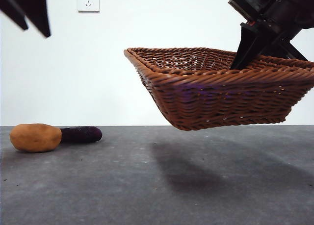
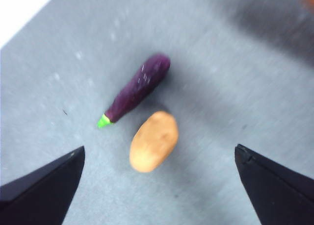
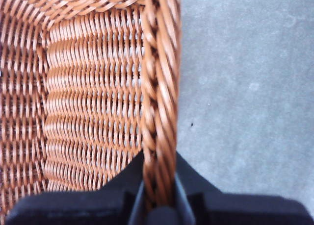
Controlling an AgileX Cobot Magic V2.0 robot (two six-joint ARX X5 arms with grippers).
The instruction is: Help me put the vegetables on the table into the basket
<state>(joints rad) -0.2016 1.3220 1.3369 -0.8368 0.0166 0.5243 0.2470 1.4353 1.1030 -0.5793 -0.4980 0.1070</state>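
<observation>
The basket (image 1: pixel 221 87) is held clear of the table (image 1: pixel 157 186), tilted, its braided rim (image 3: pixel 159 87) clamped between the closed jaws of the right gripper (image 3: pixel 159 198). The potato (image 1: pixel 35 137) and the purple eggplant (image 1: pixel 81 134) are seen lying close together on the table, well apart from the basket. The left gripper (image 2: pixel 157 181) is held above them with its jaws spread wide and nothing between them.

I am seeing a white wall (image 1: pixel 73 78) standing at the far side, and a white power socket (image 1: pixel 88 0) sitting high on it, toward the left.
</observation>
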